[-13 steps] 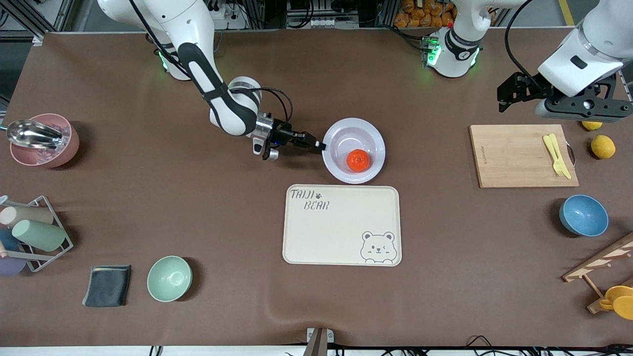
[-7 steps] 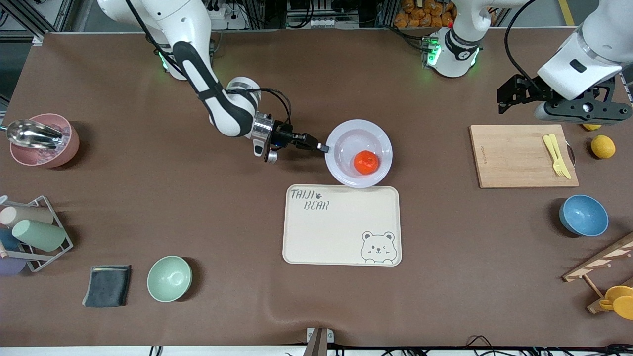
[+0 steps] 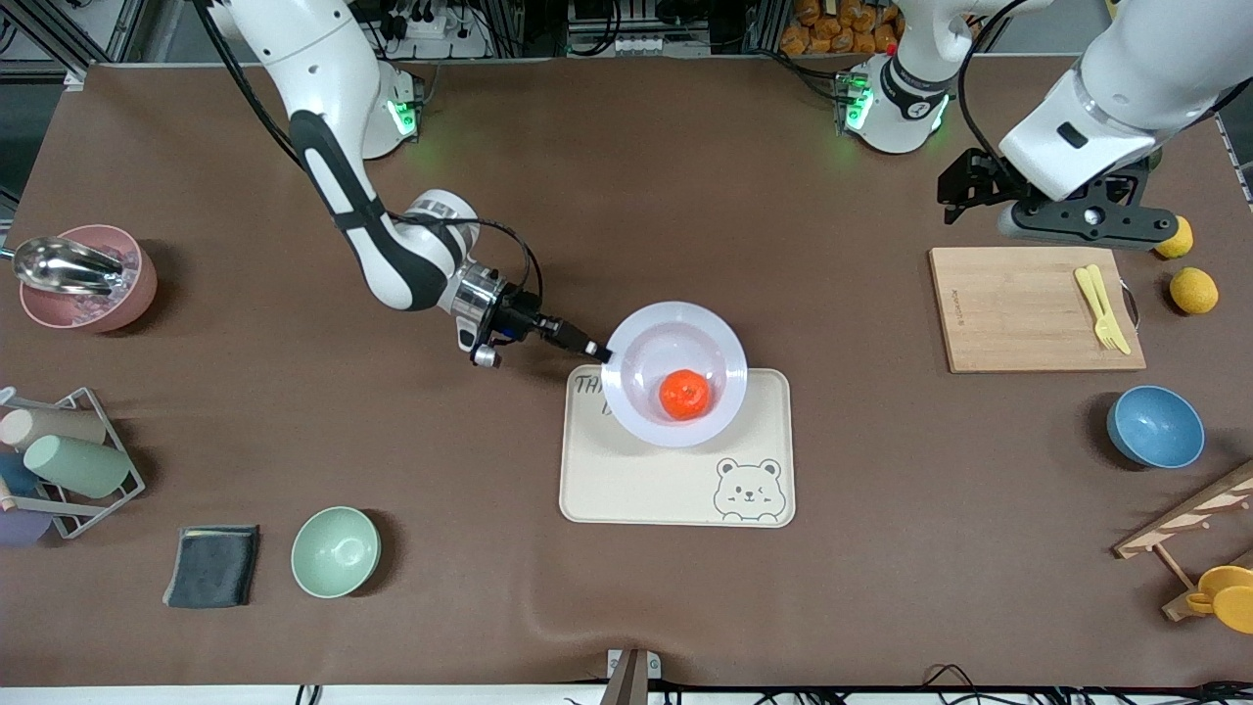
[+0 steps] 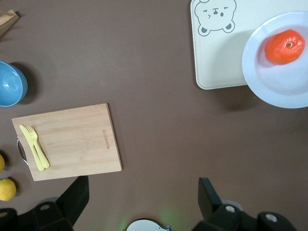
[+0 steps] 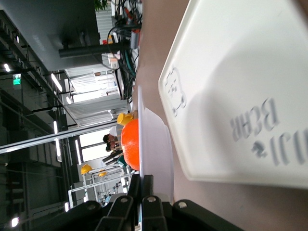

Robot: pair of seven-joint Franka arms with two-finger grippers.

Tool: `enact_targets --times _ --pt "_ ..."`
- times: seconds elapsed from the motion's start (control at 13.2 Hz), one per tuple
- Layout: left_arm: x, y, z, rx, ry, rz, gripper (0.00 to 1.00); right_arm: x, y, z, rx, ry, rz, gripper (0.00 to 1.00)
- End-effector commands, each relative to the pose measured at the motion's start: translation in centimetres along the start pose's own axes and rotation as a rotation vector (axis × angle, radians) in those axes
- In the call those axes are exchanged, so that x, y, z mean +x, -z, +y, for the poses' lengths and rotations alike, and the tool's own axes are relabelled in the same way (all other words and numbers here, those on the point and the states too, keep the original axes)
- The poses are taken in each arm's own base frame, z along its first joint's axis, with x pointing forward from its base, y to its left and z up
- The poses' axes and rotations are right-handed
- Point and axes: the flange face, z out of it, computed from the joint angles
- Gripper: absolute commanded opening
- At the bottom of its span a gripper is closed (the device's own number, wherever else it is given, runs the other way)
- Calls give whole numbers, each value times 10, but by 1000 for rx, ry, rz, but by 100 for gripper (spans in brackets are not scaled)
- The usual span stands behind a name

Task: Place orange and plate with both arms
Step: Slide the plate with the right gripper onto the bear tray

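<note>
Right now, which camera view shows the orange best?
The front view: the orange sits whole on the plate. The left wrist view shows it at the frame's edge; the right wrist view shows only part above the rim.

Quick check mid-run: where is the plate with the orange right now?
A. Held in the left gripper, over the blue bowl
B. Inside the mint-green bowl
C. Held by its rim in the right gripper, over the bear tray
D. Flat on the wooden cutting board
C: the right gripper is shut on the plate's rim, and the plate, with the orange in it, is over the bear tray.
</note>
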Motion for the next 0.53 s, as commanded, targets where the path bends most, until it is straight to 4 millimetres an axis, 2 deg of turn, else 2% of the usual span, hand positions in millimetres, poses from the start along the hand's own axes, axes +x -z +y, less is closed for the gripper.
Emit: enact_targets --times 0.0,0.08,0.3,0.46 --pt "2 3 5 -4 4 5 100 34 -16 28 3 42 47 0" --pt "2 3 5 -4 6 5 100 43 -21 32 2 43 56 0" --pt "3 2 3 12 7 6 100 58 -35 25 -62 62 110 0" --pt "5 -1 4 19 3 2 100 58 -42 28 -70 59 112 1"
